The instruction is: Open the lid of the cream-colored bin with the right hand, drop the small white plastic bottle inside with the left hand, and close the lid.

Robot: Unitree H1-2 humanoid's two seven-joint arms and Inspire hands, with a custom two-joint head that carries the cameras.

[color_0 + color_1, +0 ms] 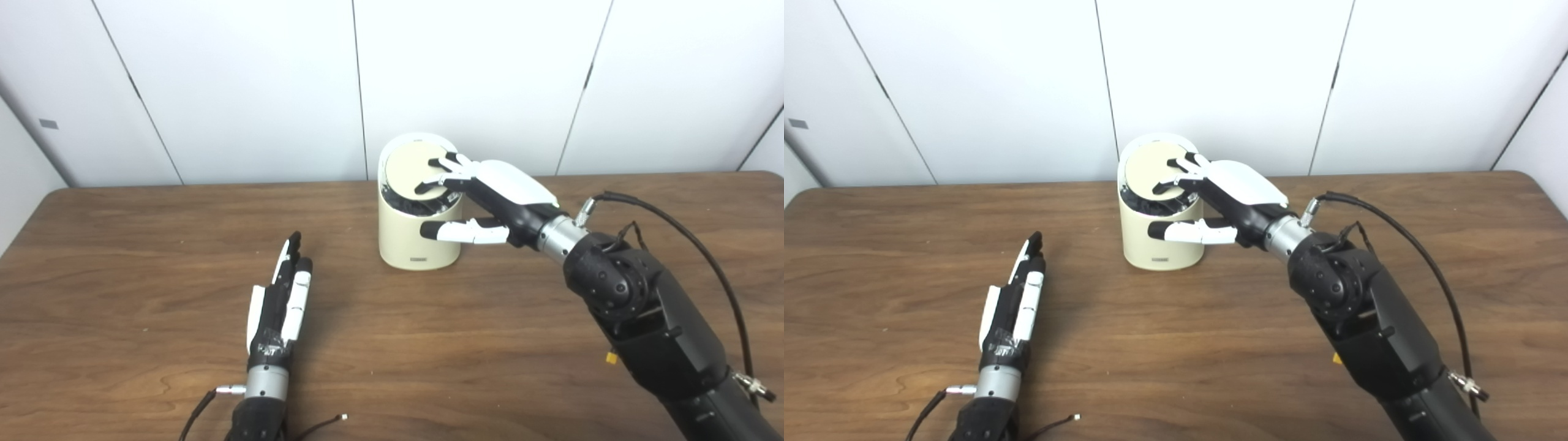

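The cream-colored bin [409,242] stands upright at the middle of the table, toward the back. Its round swing lid [407,166] is tilted, and a dark gap with a black liner shows along its front edge. My right hand [497,197] reaches in from the right, its fingertips [442,174] resting on the lid's right part. The thumb stretches out in front of the bin's side wall, and the hand grips nothing. At front left, my left hand [282,300] is held above the table, open and empty. No white bottle shows in either view.
A brown wooden table [429,343] runs to a white panelled wall at the back. A black cable [692,239] loops off the right forearm, above the table's right side. Thin wires trail from the left wrist at the bottom edge.
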